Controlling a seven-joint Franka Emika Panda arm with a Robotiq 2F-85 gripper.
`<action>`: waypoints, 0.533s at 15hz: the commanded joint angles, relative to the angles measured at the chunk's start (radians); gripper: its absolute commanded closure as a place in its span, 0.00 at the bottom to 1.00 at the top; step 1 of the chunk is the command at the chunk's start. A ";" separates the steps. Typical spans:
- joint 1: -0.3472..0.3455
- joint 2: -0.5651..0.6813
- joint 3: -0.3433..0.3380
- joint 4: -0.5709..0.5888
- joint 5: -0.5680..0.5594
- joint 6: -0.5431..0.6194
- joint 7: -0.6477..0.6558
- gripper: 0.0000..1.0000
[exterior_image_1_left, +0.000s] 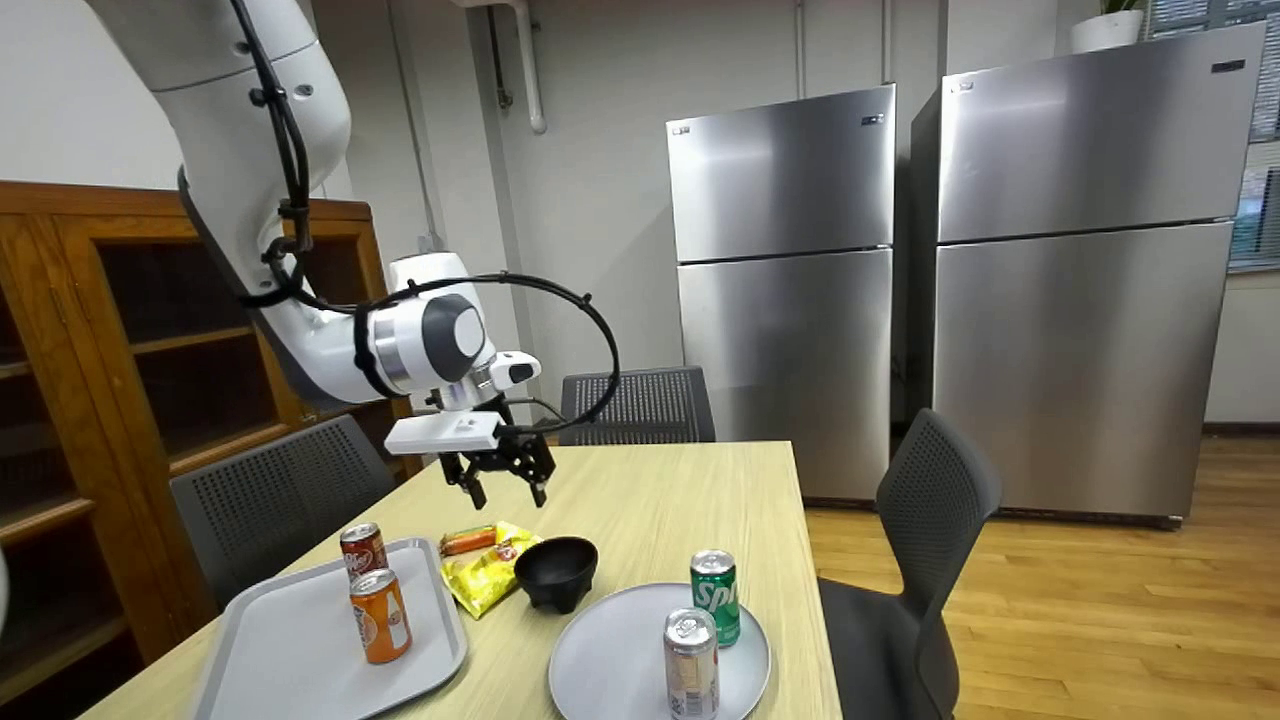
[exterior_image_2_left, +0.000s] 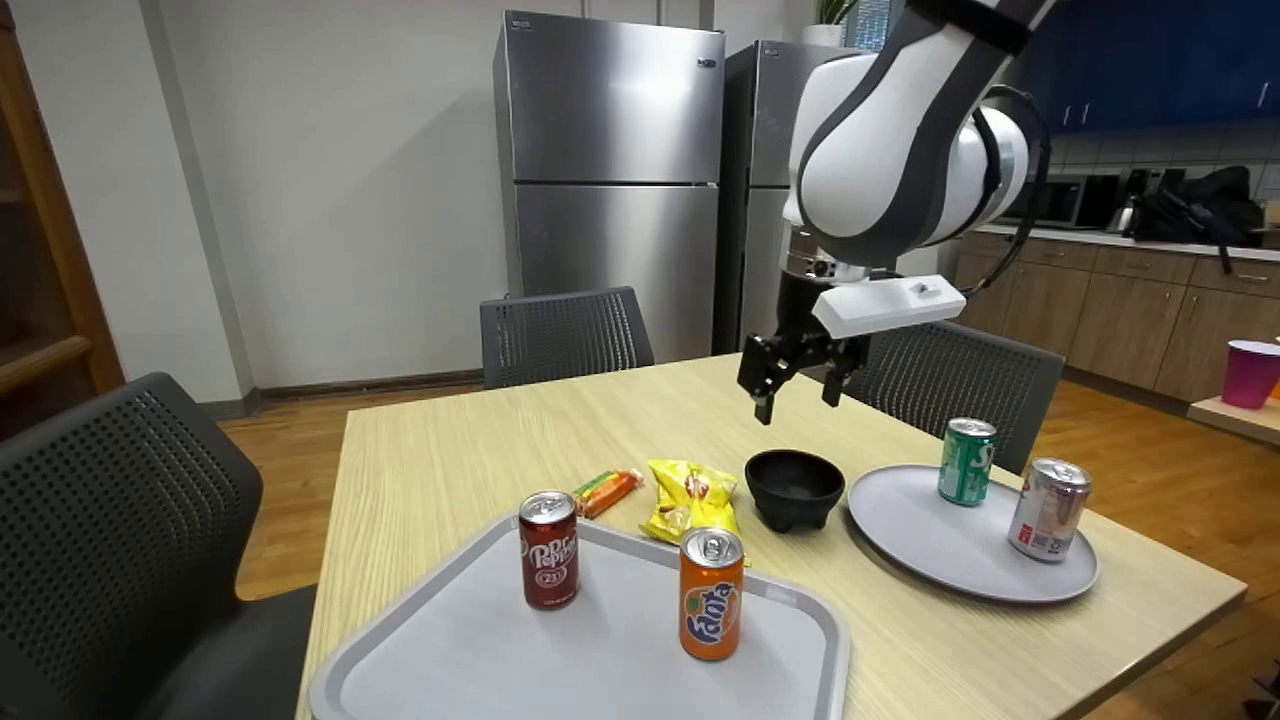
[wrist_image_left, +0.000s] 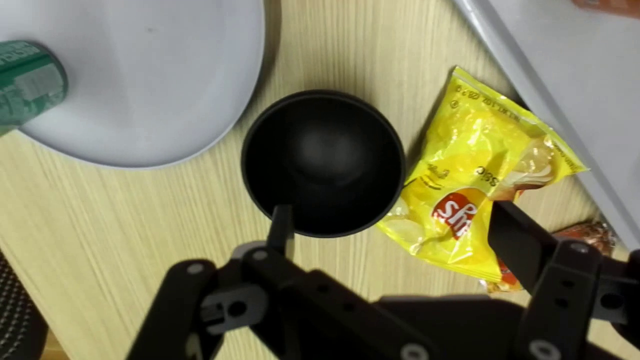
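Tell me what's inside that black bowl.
In the wrist view, the black bowl shows its dark inner surface; I make out no contents. A fingertip of the open end effector hides a small patch there.

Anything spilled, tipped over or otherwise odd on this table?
Nothing stands out: I see no spill or damage. Dr Pepper and Fanta stand upright on the tray, Sprite and a silver can upright on the plate. The bowl sits upright, and the chip bag lies beside it, looking whole. The open gripper hangs above, holding nothing.
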 joint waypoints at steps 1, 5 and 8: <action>-0.082 -0.012 -0.005 0.011 0.021 -0.031 -0.071 0.00; -0.188 0.012 -0.012 0.039 0.062 -0.032 -0.182 0.00; -0.265 0.041 -0.002 0.071 0.124 -0.044 -0.290 0.00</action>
